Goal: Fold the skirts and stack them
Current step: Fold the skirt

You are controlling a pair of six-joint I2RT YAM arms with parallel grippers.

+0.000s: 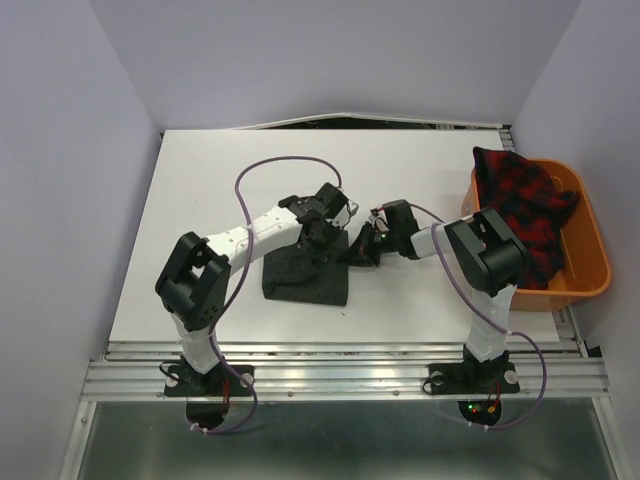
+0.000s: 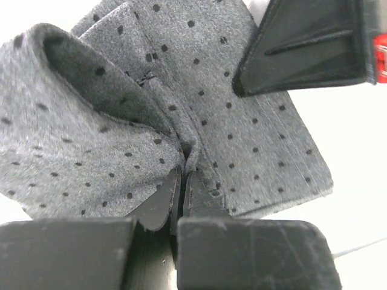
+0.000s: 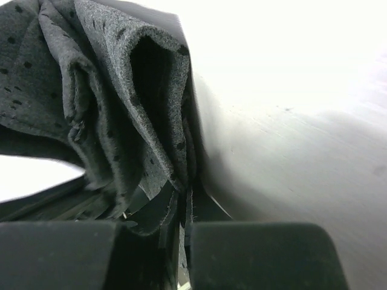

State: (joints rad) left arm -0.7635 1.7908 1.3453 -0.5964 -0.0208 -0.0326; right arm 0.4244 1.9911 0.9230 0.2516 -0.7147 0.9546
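Observation:
The dark charcoal dotted skirt (image 1: 305, 275) lies partly folded on the white table in front of both arms. My left gripper (image 1: 322, 237) is shut on a fold of its upper layer; the wrist view shows the cloth (image 2: 109, 133) pinched between the closed jaws (image 2: 183, 184). My right gripper (image 1: 362, 250) is shut on the skirt's right edge, with bunched cloth (image 3: 127, 90) rising from its jaws (image 3: 184, 196). The red-and-black plaid skirt (image 1: 525, 210) lies crumpled in the orange basket at the right.
The orange plastic basket (image 1: 590, 280) stands at the table's right edge, beside the right arm. The white table (image 1: 200, 200) extends left and back to grey walls. The other gripper's black finger (image 2: 302, 45) shows at the top right of the left wrist view.

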